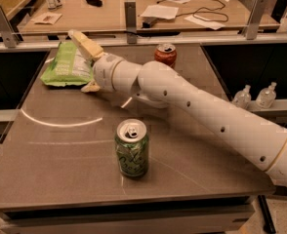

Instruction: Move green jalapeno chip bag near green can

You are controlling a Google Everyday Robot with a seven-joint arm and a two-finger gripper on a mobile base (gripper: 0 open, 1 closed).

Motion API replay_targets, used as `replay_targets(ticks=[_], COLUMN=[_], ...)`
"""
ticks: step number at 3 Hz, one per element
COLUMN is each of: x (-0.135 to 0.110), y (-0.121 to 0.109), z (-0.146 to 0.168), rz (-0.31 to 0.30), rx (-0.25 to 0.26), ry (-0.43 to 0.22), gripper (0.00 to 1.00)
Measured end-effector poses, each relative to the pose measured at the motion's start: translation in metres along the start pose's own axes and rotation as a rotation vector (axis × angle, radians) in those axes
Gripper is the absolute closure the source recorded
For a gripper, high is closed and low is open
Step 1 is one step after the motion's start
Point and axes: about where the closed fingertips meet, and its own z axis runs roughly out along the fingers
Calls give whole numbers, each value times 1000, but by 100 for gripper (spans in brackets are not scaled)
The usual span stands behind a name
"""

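The green jalapeno chip bag lies flat at the table's far left. It is lime green with a white text panel. The green can stands upright near the front middle of the table, well apart from the bag. My gripper is at the bag's right end. One finger is at the bag's far right corner and the other is by its near right corner. The jaws stand wide apart and the bag looks unsquashed. My white arm reaches in from the right.
A red cola can stands at the table's far edge, just behind my arm. A railing with metal posts runs behind the table, with a cluttered desk beyond. Two plastic bottles sit lower right, off the table.
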Motion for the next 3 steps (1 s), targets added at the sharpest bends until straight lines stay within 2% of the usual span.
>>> replay_targets(ticks=[1, 3], x=[-6, -2], y=[2, -19], z=[6, 1], rz=[-9, -58], rx=[-8, 50], ry=[-25, -51], gripper=[17, 64])
